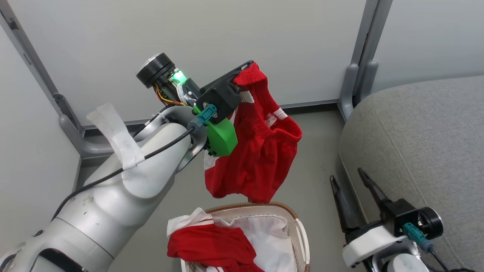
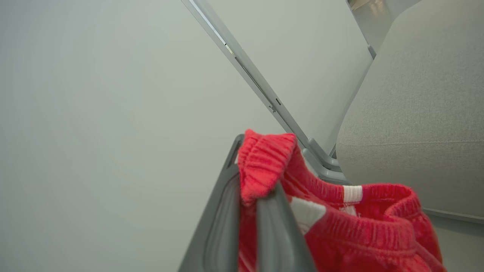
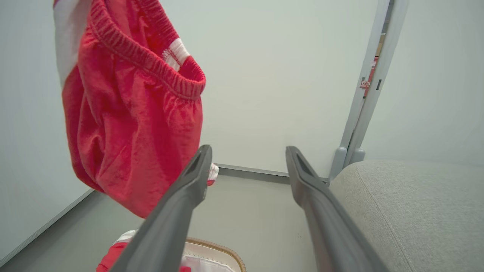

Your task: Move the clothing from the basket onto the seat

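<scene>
A red sports garment (image 1: 257,158) of crinkled fabric, with an elastic waistband and white stripes, hangs bunched from the left gripper (image 1: 247,68), pinched at the waistband between its closed fingers. Directly below stands the oval cream-white perforated plastic basket (image 1: 264,206) with a brown woven rim. In it lies a second red-and-white garment (image 1: 211,245), crumpled. The large rounded grey woven-fabric seat (image 1: 423,151) lies just beside the right gripper (image 1: 346,174), on its right.

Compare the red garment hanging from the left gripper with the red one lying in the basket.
The hanging garment is in the air above the basket, pinched at its waistband by the shut left gripper; the basket garment lies in the basket, untouched by any gripper. The hanging garment droops downward; the basket garment is bunched in a heap. Both are red with white trim.
</scene>
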Tool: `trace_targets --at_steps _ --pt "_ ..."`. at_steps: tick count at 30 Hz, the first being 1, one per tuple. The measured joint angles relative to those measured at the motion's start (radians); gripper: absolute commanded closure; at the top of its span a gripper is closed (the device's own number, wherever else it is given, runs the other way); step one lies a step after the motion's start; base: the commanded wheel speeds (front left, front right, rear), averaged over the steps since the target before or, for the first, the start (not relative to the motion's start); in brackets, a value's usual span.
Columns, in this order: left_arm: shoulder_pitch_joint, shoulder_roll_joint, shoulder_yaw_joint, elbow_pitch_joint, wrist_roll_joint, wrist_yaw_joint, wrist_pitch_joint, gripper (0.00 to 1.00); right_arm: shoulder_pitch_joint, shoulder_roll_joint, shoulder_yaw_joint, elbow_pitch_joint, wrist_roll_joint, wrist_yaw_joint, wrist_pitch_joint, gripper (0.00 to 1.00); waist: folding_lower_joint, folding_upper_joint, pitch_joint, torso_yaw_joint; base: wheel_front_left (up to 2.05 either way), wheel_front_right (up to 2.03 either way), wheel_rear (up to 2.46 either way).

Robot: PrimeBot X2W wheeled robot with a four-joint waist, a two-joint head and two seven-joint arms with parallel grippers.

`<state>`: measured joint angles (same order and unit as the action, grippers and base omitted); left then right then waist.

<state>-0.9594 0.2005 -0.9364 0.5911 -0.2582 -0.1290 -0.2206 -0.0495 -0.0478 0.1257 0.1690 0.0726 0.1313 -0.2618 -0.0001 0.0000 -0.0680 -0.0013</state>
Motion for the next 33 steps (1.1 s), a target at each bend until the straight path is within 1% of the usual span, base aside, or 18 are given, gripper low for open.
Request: trace_targets --at_steps 3,7,10,13,18,26,33 --pt "-0.003 0.002 -0.003 0.002 -0.002 0.000 -0.003 1.00 -0.026 0.000 0.053 0.023 -0.022 0.000 0.000 0.00 0.0000 0.0000 0.000 0.000 0.00 0.00 0.00" --pt "-0.007 -0.001 -0.013 -0.009 -0.005 0.000 -0.003 1.00 -0.087 -0.001 0.110 0.086 -0.058 0.000 0.000 0.00 0.0000 0.0000 -0.002 0.007 0.00 0.00 0.00" --pt "-0.013 -0.005 -0.023 -0.027 -0.005 0.000 -0.004 1.00 -0.135 -0.023 0.134 0.136 -0.060 0.000 0.000 0.00 0.0000 0.0000 -0.004 0.016 0.00 0.00 0.00" --pt "-0.017 -0.008 -0.032 -0.042 -0.005 0.000 -0.005 1.00 -0.183 -0.050 0.148 0.182 -0.038 0.000 0.000 0.00 0.0000 0.0000 -0.004 0.024 0.00 0.00 0.00" --pt "-0.020 -0.014 -0.040 -0.067 -0.002 0.000 -0.006 1.00 -0.263 -0.098 0.251 0.272 0.026 0.000 -0.002 0.00 0.0000 0.0000 -0.001 0.035 0.00 0.00 0.00" --pt "-0.028 -0.021 -0.060 -0.099 -0.001 0.001 -0.008 1.00 -0.389 -0.139 0.405 0.397 0.155 0.000 -0.002 0.00 0.0000 0.0000 0.004 0.049 0.00 0.00 0.00" --pt "-0.029 -0.026 -0.076 -0.131 -0.001 0.001 -0.005 1.00 -0.488 -0.192 0.613 0.423 0.303 0.000 -0.001 0.00 0.0000 0.0000 0.007 0.072 0.00 0.00 0.00"
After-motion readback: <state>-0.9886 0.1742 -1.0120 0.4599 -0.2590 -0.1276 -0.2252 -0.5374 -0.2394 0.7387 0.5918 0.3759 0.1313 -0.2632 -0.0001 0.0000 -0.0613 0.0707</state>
